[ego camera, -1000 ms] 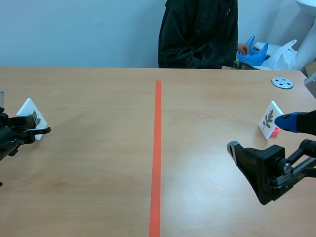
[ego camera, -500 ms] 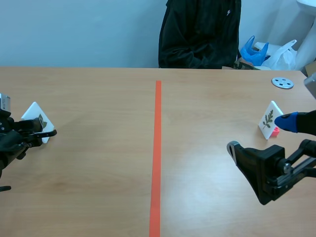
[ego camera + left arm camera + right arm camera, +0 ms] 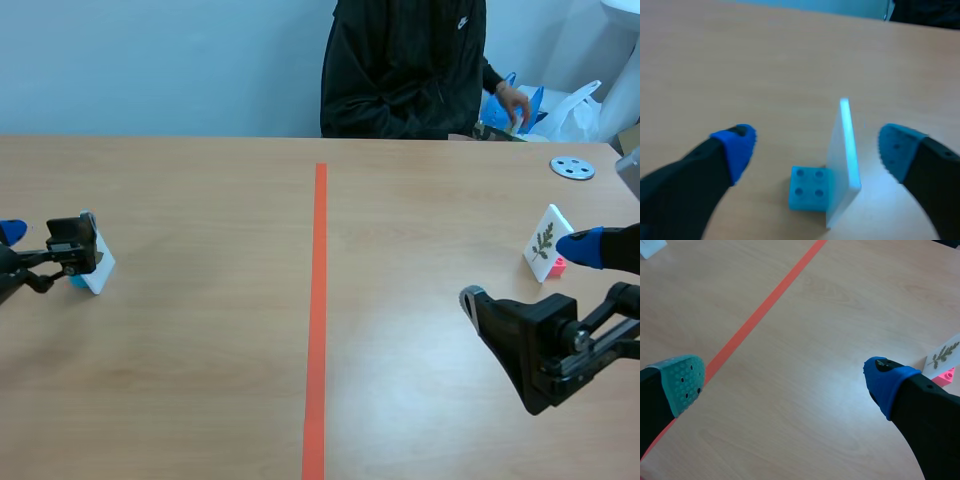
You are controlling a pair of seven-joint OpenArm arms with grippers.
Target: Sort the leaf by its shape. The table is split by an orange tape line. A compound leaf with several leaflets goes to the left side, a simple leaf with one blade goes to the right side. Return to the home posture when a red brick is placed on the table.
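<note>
left gripper (image 3: 815, 145) spread wide; a white card (image 3: 844, 160) stands edge-on on a blue block (image 3: 809, 188) between its fingers (image 3: 735, 147), clear of both, on the table's left side, well apart from the orange line (image 3: 319, 320). right gripper (image 3: 785, 377) likewise wide, holding nothing; a leaf card (image 3: 943, 355) on a pink block (image 3: 949, 376) stands just beside it.

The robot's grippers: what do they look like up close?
The left gripper has two thick black fingers tipped with blue dotted pads. The right gripper has the same black fingers, but one pad is grey-green with dark dots and the other blue.
</note>
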